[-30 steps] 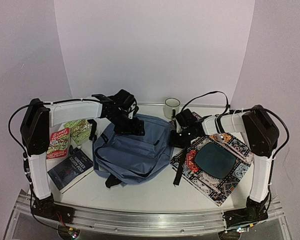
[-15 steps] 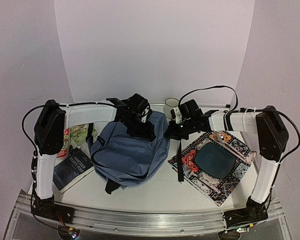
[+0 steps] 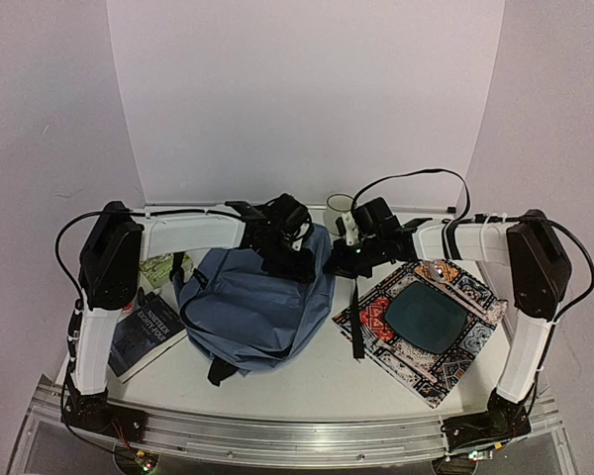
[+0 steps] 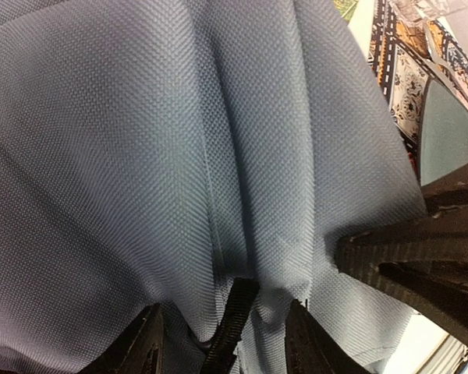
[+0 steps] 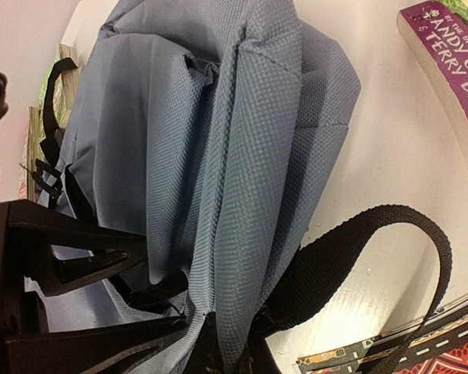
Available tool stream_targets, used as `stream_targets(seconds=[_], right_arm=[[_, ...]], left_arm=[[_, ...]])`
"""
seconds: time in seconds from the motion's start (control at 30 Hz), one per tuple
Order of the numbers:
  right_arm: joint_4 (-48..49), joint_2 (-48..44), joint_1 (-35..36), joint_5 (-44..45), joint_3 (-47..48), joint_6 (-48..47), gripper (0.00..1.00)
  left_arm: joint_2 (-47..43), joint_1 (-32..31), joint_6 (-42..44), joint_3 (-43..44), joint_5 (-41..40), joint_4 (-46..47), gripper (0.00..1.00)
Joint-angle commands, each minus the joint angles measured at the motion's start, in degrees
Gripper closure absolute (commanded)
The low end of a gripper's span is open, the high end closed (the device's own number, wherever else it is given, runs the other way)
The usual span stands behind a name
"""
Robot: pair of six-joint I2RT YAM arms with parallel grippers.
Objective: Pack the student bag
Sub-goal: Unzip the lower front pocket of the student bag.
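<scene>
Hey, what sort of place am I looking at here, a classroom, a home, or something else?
Most likely a robotics lab test bench, not a classroom: two robot arms mounted on an aluminium rail, plain white backdrop panels behind, and staged props, a student bag, books and a mug.

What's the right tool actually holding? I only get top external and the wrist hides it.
Observer: Right tool is shut on a bunched fold of the student bag; the black strap loops out right beside the pinch.
Operator: And the other arm?
Observer: Left tool has its fingers apart, straddling a fabric ridge with a dark ribbed strip between. Clamped or not, cannot tell.
Operator: Anything else close by?
Observer: A purple book on the table, apart from the bag.
</scene>
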Motion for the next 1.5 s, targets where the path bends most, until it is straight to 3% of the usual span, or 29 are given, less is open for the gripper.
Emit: stream_targets(seconds=[0.0, 0.1, 0.3, 0.5, 0.9, 1.23, 1.47], right_arm=[[3.6, -3.4, 1.1, -3.4, 1.6, -0.1, 1.0], [3.6, -3.5, 1.1, -3.5, 1.7, -0.2, 1.0], [3.4, -4.4, 1.1, -2.7, 1.1, -0.6, 1.0], [3.1, -4.6, 1.1, -2.2, 0.2, -1.0, 1.0], [2.2, -4.6, 0.0, -0.2, -1.2, -2.7, 1.0], [1.9, -1.1, -0.1, -5.8, 2.5, -4.5, 1.0], [1.8, -0.8, -0.1, -6.0, 3.2, -4.9, 1.0]], left_arm=[[0.1, -0.6, 1.0, 1.0, -6.7, 1.0, 0.51], [0.0, -0.6, 2.2, 0.6, -9.3, 0.8, 0.57], [-2.0, -0.6, 2.9, 0.0, -10.3, 0.6, 0.83], [-5.7, -0.5, 1.5, -0.8, -8.9, 0.6, 1.0], [-12.2, 4.7, -3.5, -9.8, -4.7, 1.3, 1.0], [-11.6, 6.8, -8.7, -15.2, 12.2, 12.0, 0.95], [-10.7, 7.0, -8.6, -15.5, 12.1, 12.7, 0.92]])
